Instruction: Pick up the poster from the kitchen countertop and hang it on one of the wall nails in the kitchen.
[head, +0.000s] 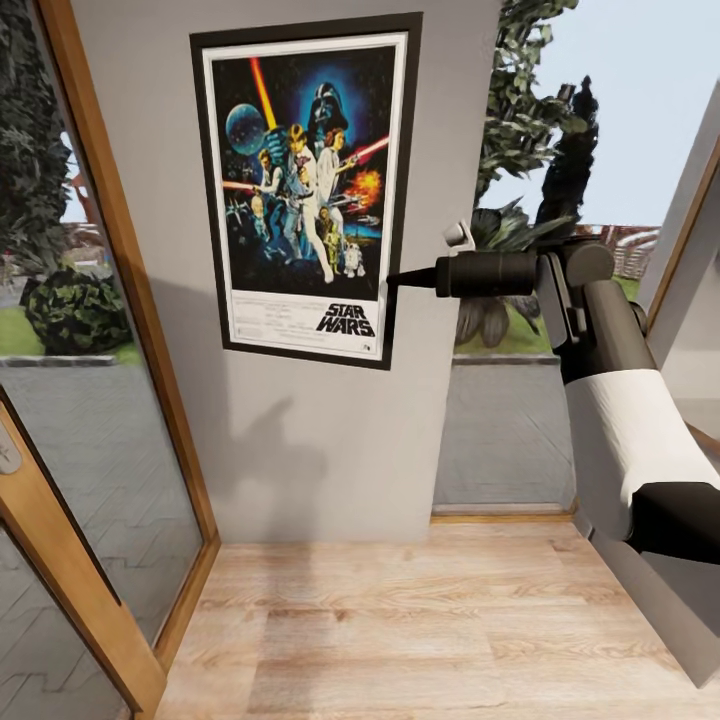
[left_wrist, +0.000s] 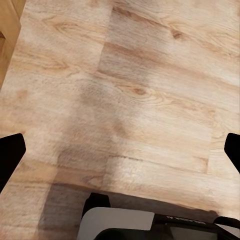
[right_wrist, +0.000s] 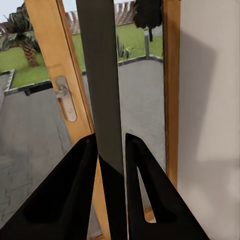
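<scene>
Poster (head: 305, 190): flat upright rectangle, thin black frame, against matte grey wall (head: 300, 440). Right claw (head: 392, 279), at its 4 o'clock edge, pinches the frame. Left claw (left_wrist: 120, 150): fingers spread over woodgrain floor (left_wrist: 125, 90).

Home interior: wood-plank floor (head: 420, 620), grey wall (head: 330, 440), wood-framed glass doors (head: 110, 420) left, garden lawn (head: 60, 335) beyond.
</scene>
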